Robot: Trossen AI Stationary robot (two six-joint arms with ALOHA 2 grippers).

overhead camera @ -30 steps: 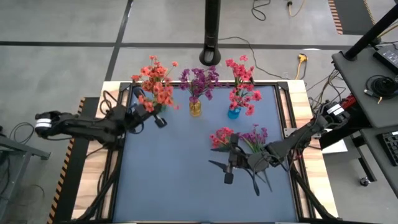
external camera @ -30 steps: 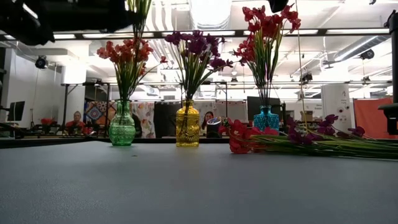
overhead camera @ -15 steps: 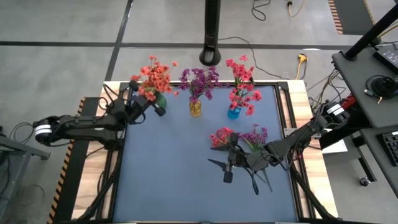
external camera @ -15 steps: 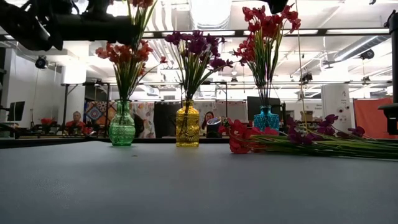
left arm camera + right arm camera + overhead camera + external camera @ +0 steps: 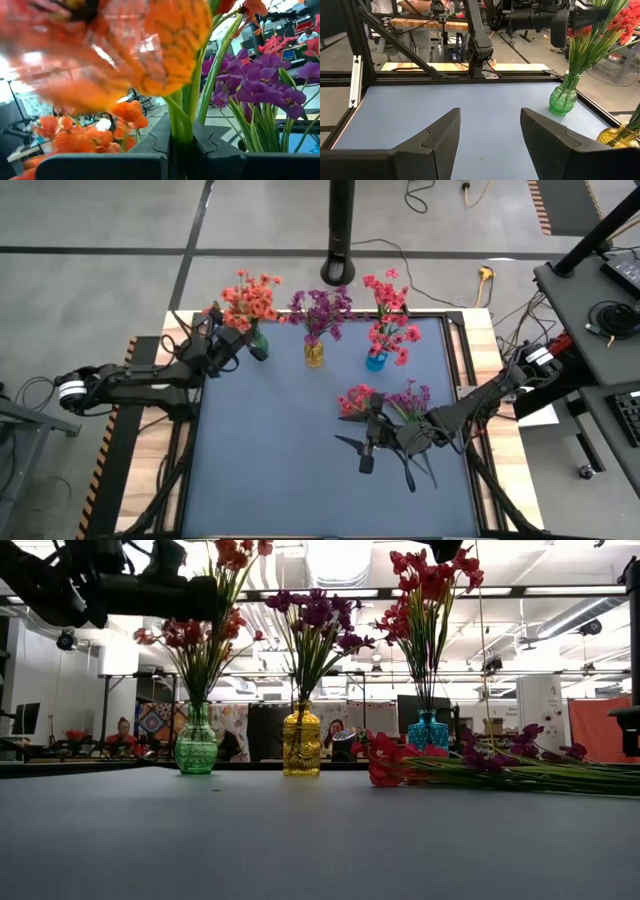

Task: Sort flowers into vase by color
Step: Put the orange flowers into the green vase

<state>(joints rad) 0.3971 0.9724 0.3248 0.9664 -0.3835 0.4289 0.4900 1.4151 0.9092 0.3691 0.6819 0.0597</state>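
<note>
Two loose sprays, one red (image 5: 357, 401) and one purple (image 5: 410, 400), lie centre-right in the high view beside the right gripper (image 5: 366, 451), fingers spread, gripping nothing. Lower left mat (image 5: 260, 470) is wide open. Farther up, three vases in a row: green (image 5: 196, 743), yellow (image 5: 301, 742), blue (image 5: 427, 730). Left gripper (image 5: 181, 146) clamps an orange stem (image 5: 179, 117) above the green one, near the top edge.

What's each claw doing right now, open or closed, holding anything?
Left claw: closed on an orange flower stem, over the green vase.
Right claw: open, empty, above the mat beside the loose flowers.
</note>
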